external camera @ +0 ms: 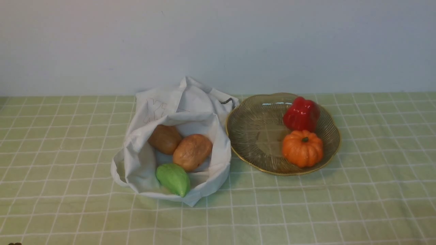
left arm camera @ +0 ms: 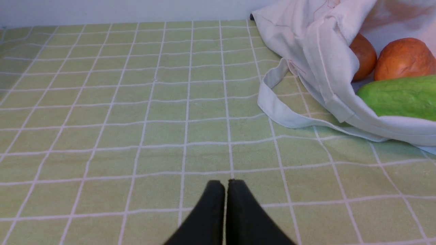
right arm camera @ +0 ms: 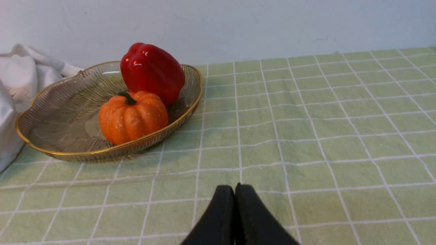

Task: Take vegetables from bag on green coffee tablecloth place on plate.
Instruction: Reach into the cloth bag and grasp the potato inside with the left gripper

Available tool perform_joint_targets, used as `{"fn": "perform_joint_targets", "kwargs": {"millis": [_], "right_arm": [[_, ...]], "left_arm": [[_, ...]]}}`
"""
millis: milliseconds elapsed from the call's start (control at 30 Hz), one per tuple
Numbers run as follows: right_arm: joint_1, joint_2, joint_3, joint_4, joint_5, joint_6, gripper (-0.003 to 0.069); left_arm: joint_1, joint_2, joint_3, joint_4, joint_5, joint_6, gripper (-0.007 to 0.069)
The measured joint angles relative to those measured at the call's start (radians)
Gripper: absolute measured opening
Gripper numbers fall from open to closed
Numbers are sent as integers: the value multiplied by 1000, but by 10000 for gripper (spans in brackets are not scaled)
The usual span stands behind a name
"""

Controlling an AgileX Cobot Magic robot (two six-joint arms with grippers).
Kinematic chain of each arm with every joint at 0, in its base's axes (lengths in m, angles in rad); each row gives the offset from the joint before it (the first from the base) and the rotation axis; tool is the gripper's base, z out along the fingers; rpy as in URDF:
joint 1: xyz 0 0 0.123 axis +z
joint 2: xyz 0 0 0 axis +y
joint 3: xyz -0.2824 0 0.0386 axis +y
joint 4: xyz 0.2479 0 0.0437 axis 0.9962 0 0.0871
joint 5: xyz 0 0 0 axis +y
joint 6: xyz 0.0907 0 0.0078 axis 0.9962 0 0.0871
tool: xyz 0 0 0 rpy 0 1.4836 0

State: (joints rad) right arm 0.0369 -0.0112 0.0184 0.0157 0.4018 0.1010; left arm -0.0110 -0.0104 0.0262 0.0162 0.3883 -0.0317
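vegetables (external camera: 192, 152) in bag (external camera: 190, 102), plate (external camera: 259, 136) beside

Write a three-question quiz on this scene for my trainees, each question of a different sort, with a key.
1. True or false: the gourd lies in the bag.
2. How many potatoes are in the bag? A one, B two, C three.
3. Fill in: on the plate, the pumpkin sits next to the ____.

Key: 1 true. 2 B. 3 pepper.
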Motion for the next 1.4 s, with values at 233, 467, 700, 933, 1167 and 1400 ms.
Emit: {"fn": "perform_joint_targets", "kwargs": {"millis": [233,467,700,933,1167,1400], "right_arm": [[0,0,0,0,0,0,-17],[0,0,0,0,0,0,-17],[0,0,0,0,0,0,-17],[0,0,0,0,0,0,-17],[0,0,0,0,0,0,-17],[0,0,0,0,0,0,-17]], "left_arm": [[0,0,0,-9,-1,-8,-4],[0,0,1,-669,0,-411,-4],[0,0,1,-946,-16,-452,-4],[0,5,-64,-890,134,-145,-5],[0,290,-280,-716,341,-39,-5],[0,876,-584,-409,603,83,-5]]}}
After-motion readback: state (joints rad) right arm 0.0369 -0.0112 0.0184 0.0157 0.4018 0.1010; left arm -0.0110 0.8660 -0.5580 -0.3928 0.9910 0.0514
